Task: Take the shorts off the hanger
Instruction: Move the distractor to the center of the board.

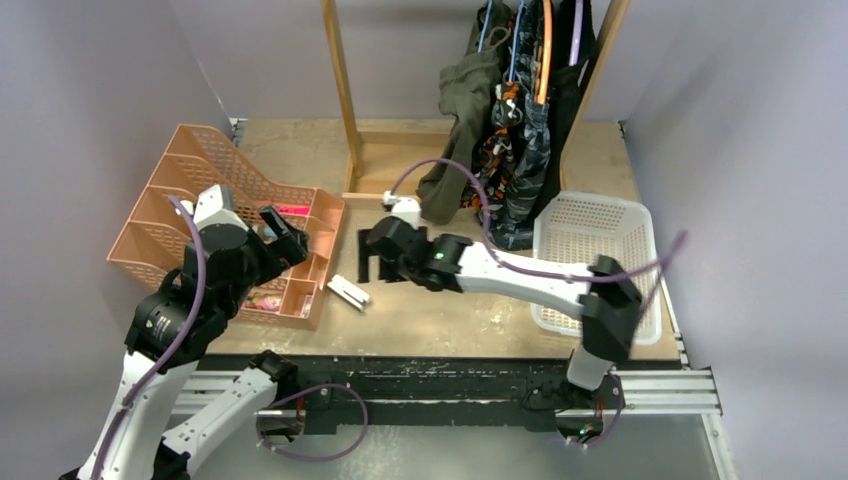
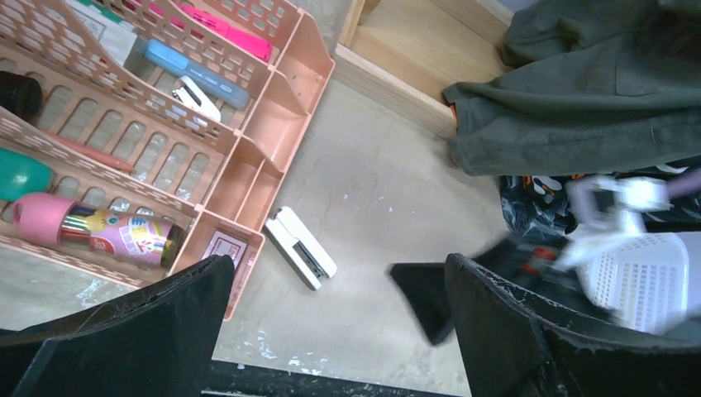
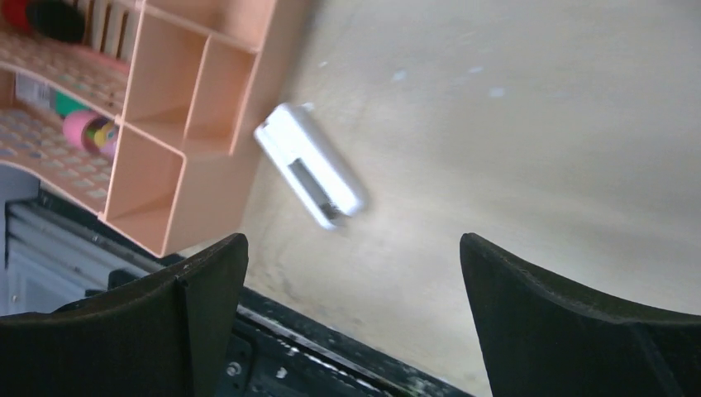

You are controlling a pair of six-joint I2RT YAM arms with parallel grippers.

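Four pairs of shorts hang on hangers from the wooden rack (image 1: 345, 90) at the back right: olive green shorts (image 1: 465, 110), orange camouflage shorts (image 1: 497, 150), grey-blue camouflage shorts (image 1: 530, 170) and black shorts (image 1: 578, 90). The olive pair also shows in the left wrist view (image 2: 579, 91). My right gripper (image 1: 372, 262) is open and empty, low over the table's middle, short of the shorts; in its own view (image 3: 353, 248) the white stapler shows between its jaws. My left gripper (image 1: 285, 232) is open and empty over the organiser's right edge, and in its own view (image 2: 337, 273).
A peach desk organiser (image 1: 200, 200) with pens and small items stands at the left. A white stapler (image 1: 348, 292) lies beside it, seen also in the wrist views (image 2: 302, 246) (image 3: 310, 165). A white mesh basket (image 1: 600, 215) sits at the right, below the shorts.
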